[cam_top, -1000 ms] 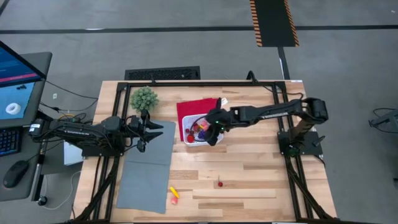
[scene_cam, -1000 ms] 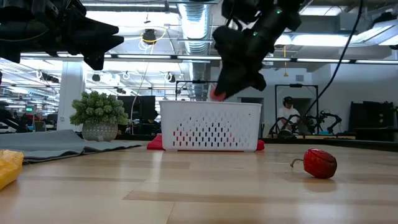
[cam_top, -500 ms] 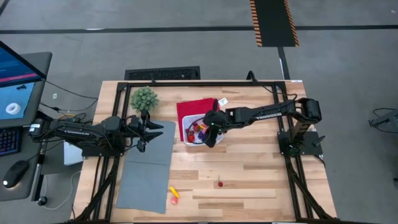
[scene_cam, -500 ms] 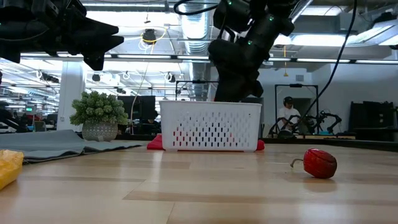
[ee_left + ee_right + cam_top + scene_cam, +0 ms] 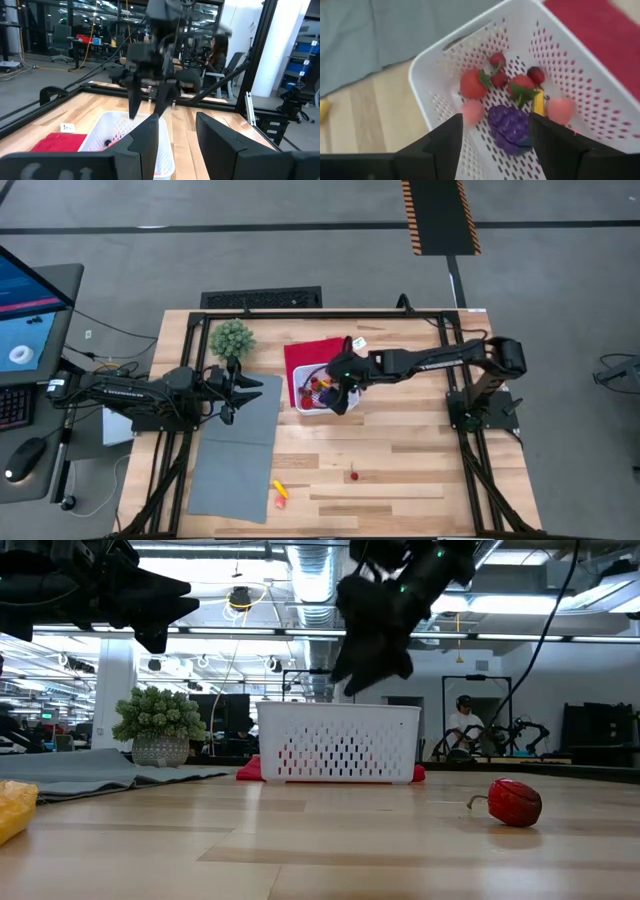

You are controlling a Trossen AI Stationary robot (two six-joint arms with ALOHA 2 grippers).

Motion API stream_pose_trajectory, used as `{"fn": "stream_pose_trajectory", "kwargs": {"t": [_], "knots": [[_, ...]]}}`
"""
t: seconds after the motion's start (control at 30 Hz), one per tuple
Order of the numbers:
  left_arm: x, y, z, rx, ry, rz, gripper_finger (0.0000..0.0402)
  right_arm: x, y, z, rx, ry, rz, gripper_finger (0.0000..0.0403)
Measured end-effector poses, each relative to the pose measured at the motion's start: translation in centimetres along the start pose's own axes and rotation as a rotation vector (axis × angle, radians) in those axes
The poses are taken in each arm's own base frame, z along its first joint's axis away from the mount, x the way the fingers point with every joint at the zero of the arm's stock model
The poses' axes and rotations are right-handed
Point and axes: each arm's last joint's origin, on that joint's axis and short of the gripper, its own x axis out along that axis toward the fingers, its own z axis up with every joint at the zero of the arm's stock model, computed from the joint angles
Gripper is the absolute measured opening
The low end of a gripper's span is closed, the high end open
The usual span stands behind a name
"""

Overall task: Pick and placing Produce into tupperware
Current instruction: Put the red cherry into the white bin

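Observation:
The white latticed tupperware [image 5: 322, 392] [image 5: 338, 743] stands on a red cloth [image 5: 303, 358]. In it lie several pieces of produce: red strawberries [image 5: 472, 82], purple grapes [image 5: 509, 124] and pink pieces [image 5: 471, 111]. My right gripper [image 5: 495, 145] [image 5: 348, 678] hangs open just above the container's rim, with nothing between its fingers. One red piece [image 5: 353, 475] [image 5: 514, 802] and a yellow piece [image 5: 280, 491] lie on the bare wood near the front edge. My left gripper [image 5: 240, 385] [image 5: 177, 135] waits open at the table's left, above the grey mat.
A green potted plant [image 5: 232, 338] [image 5: 160, 725] stands at the far left. A grey mat [image 5: 235, 455] covers the left side of the table. People sit in the room beyond the table [image 5: 462, 725] [image 5: 217, 50]. Bare wood lies between the container and the front edge.
My right gripper has opened over the tupperware. The pink piece that it held between its fingertips a second ago has left them and now lies in the container.

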Motion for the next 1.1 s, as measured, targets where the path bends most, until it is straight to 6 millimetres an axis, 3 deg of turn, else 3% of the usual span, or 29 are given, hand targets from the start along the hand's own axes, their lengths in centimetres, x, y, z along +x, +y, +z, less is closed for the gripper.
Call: {"fn": "stream_pose_trajectory", "kwargs": {"t": [0.23,0.47,0.67,0.83,1.1], "knots": [[0.0,0.0,0.0,0.000,0.000,0.000,0.0121,-5.7,1.0,1.1,-0.075,-0.143,0.057,0.0233],[0.0,0.0,0.0,0.008,0.003,-0.001,0.0121,-11.9,4.0,0.7,-0.224,-0.318,0.180,0.0219],[0.0,0.0,0.0,0.004,0.000,-0.003,0.0121,-16.2,6.1,-0.5,-0.382,-0.445,0.275,0.0207],[0.0,0.0,0.0,-0.016,0.000,-0.003,0.0121,-17.0,6.4,-3.1,-0.391,-0.443,0.313,0.0193],[0.0,0.0,0.0,-0.005,-0.002,0.001,0.0121,-14.3,8.8,-7.5,-0.409,-0.435,0.413,0.0178]]}}
